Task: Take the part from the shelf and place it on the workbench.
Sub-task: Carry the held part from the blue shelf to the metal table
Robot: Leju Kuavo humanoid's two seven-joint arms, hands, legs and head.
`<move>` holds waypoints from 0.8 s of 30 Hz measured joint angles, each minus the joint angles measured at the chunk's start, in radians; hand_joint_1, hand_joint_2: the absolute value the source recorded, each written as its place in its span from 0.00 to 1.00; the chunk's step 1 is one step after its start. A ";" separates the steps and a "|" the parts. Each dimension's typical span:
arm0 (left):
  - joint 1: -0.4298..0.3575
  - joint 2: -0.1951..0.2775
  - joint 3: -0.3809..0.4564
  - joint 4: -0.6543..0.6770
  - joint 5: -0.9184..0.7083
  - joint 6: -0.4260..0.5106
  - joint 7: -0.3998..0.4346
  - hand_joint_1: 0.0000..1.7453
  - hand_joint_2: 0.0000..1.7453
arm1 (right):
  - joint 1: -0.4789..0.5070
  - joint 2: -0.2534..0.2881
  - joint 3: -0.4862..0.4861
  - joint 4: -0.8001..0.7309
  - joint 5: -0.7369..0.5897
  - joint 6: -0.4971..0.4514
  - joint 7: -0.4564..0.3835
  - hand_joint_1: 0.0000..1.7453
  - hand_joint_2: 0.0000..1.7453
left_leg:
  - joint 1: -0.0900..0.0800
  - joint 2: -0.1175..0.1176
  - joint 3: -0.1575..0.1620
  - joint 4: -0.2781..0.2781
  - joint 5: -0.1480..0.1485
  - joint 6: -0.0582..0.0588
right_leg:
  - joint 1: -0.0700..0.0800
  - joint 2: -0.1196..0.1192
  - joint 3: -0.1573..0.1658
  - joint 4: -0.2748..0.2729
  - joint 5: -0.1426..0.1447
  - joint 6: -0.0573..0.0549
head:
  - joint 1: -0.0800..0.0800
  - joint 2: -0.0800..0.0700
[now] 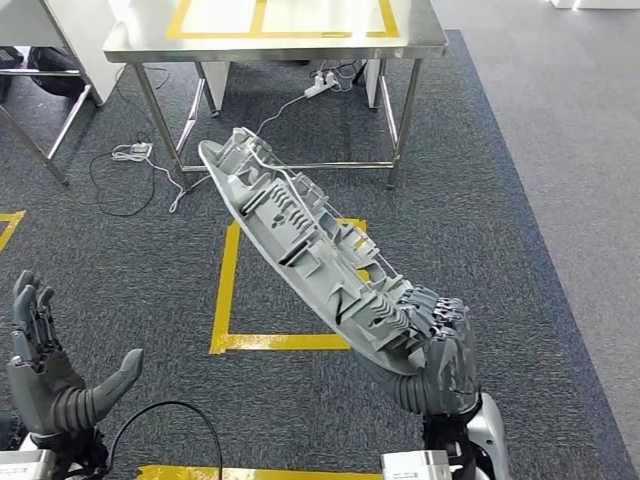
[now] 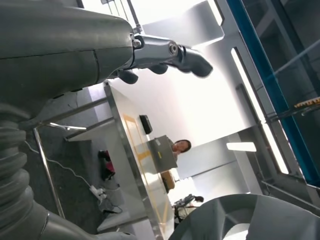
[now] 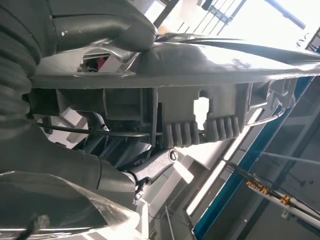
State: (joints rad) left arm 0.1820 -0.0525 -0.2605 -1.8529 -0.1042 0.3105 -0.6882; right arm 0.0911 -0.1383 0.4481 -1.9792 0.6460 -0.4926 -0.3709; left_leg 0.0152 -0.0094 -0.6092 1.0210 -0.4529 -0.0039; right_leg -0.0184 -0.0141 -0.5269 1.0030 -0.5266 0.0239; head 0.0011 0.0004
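While the left hand (image 1: 53, 375) waits low at about eight o'clock, palm forward, fingers spread and holding nothing, the long grey part (image 1: 302, 240) hangs in mid-air over the carpet, slanting toward the bench (image 1: 136, 42) at twelve. It looks like stiff, ribbed moulded plastic, light but awkwardly long, so gripped at one end it may sag or twist. The right hand (image 1: 434, 345), at five o'clock, grips its near end; a second hold nearer the middle would steady it.
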 joint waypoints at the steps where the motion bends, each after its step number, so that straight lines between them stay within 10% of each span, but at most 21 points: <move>1: 0.001 0.000 0.000 0.000 0.000 0.000 0.000 0.00 1.00 | 0.000 0.000 0.000 0.000 0.000 0.000 0.000 1.00 1.00 | 0.000 0.000 0.000 0.000 0.000 0.001 | 0.000 0.000 0.001 -0.002 0.000 -0.002 | 0.001 0.000; 24: 0.001 -0.003 0.001 0.004 0.007 -0.044 0.000 0.00 1.00 | 0.002 0.001 0.001 0.000 -0.009 -0.001 -0.009 1.00 1.00 | -0.003 -0.001 0.002 0.001 -0.002 0.014 | -0.001 0.000 0.009 -0.016 0.007 0.016 | 0.000 0.000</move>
State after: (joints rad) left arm 0.1826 -0.0552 -0.2598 -1.8490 -0.0972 0.2666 -0.6882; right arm 0.0928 -0.1373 0.4490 -1.9791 0.6370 -0.4940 -0.3799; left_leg 0.0125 -0.0100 -0.6069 1.0219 -0.4546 0.0104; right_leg -0.0190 -0.0144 -0.5181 0.9869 -0.5197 0.0398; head 0.0008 0.0004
